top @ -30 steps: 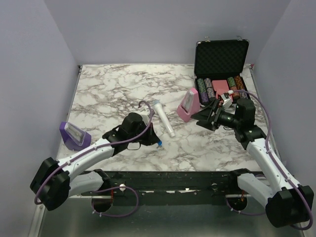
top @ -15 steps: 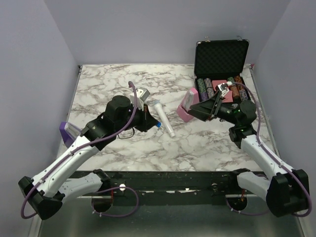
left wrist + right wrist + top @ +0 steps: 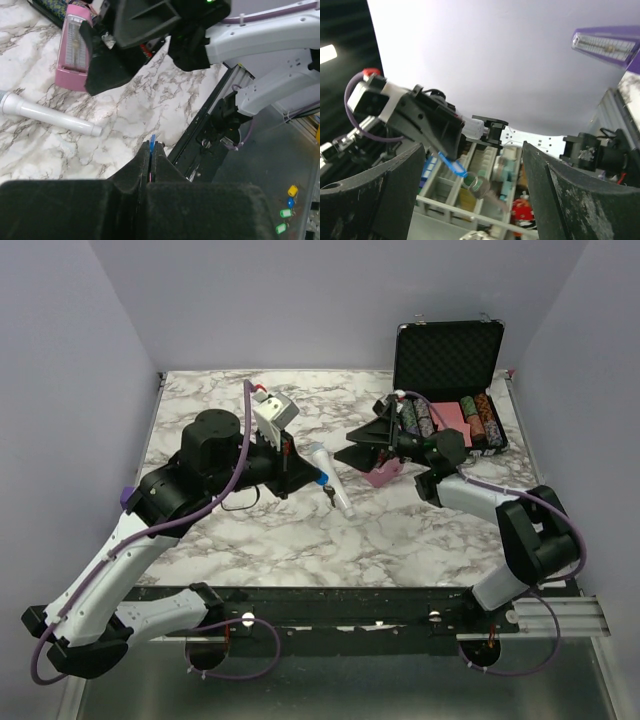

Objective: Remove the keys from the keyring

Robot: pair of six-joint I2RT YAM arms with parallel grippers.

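Note:
My left gripper (image 3: 316, 477) is shut on the blue head of the key (image 3: 323, 482) and holds it above the table, next to the white microphone. In the left wrist view the jaws (image 3: 151, 146) are pressed together with a blue sliver of the key (image 3: 152, 139) sticking out. In the right wrist view the blue key head (image 3: 451, 165) juts from the left gripper's tip, and the key's metal blade hangs below it, blurred. My right gripper (image 3: 352, 444) is open and empty, just right of the key, facing it, and its fingers (image 3: 370, 195) stand wide apart.
A white microphone (image 3: 343, 502) lies on the marble table mid-centre. A pink box (image 3: 378, 473) stands behind my right gripper. An open black case (image 3: 450, 360) with poker chips is at the back right. A purple box (image 3: 127, 497) peeks out at the left edge.
My left gripper has lifted the key straight up. My right gripper has swung left from beside the case towards the key.

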